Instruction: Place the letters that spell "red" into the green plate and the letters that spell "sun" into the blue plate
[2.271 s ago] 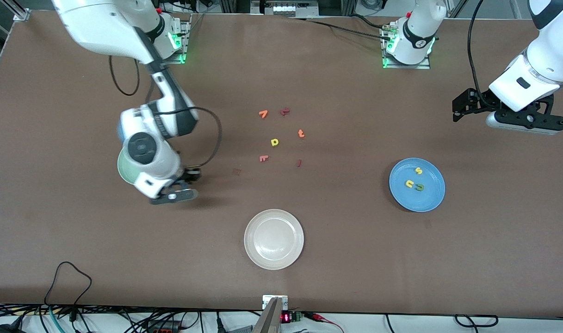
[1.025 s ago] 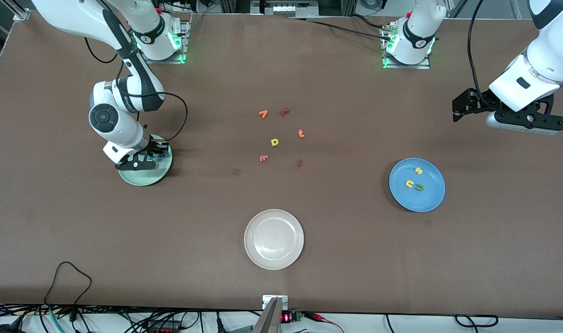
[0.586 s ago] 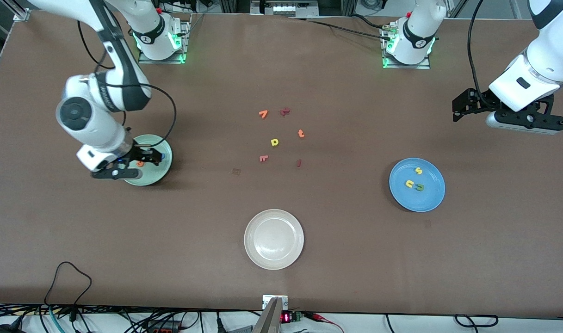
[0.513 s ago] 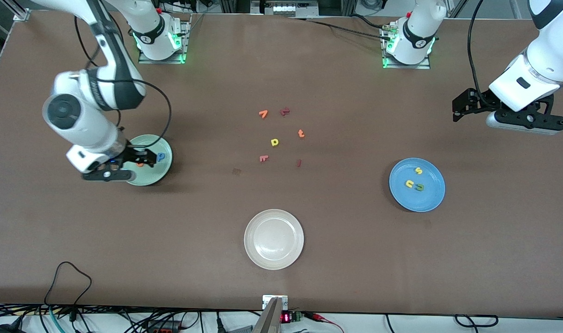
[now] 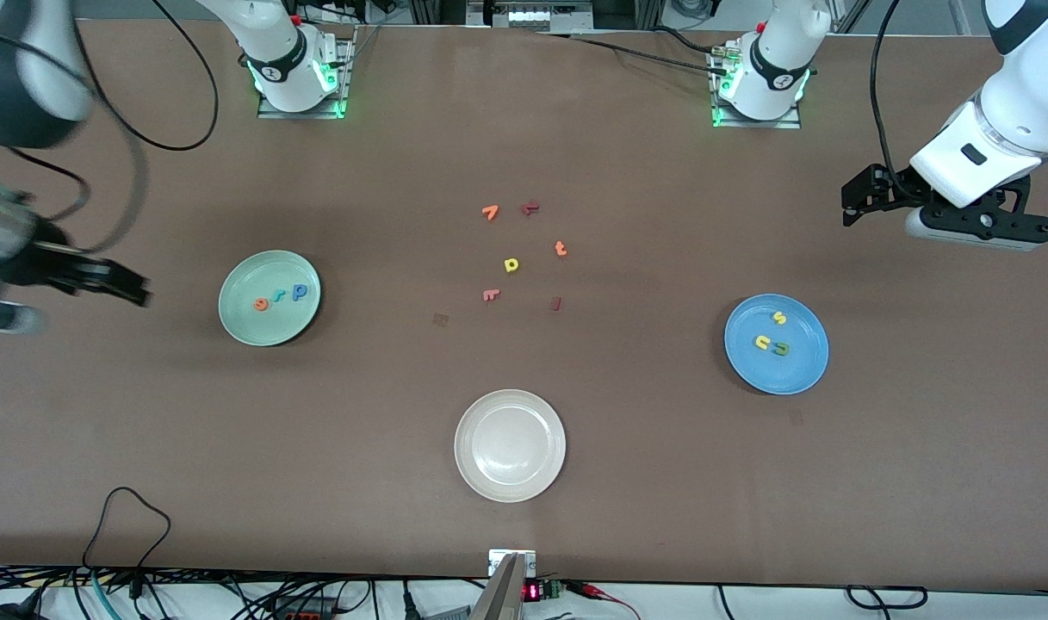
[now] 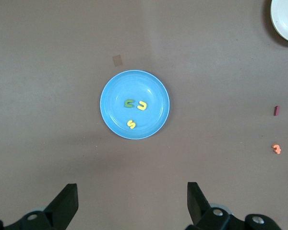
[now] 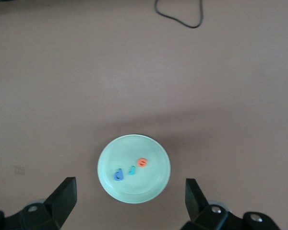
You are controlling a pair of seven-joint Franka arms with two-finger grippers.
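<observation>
The green plate (image 5: 269, 323) holds an orange e (image 5: 262, 303), a teal r (image 5: 281, 297) and a blue d-shaped letter (image 5: 299, 292). My right gripper (image 5: 132, 288) hangs open and empty, high over the table toward the right arm's end, off the plate. Its wrist view looks down on the green plate (image 7: 134, 190) and those letters between open fingers (image 7: 62, 199). The blue plate (image 5: 803, 366) holds a yellow s (image 5: 779, 318), a yellow u (image 5: 761, 343) and a dark green n (image 5: 780, 349). My left gripper (image 5: 849, 205) waits open, high over the table by the blue plate (image 6: 111, 91).
A cream-white plate (image 5: 510, 482) sits nearest the front camera, mid-table. Several loose letters lie in the middle, among them a yellow d-shape (image 5: 511, 264), an orange t (image 5: 561, 249) and dark red pieces (image 5: 530, 207). A black cable (image 5: 127, 517) loops at the table's front edge.
My right gripper opened over the green plate, then rose and swung away toward the right arm's end, uncovering the three letters in the plate. The left arm has not moved.
</observation>
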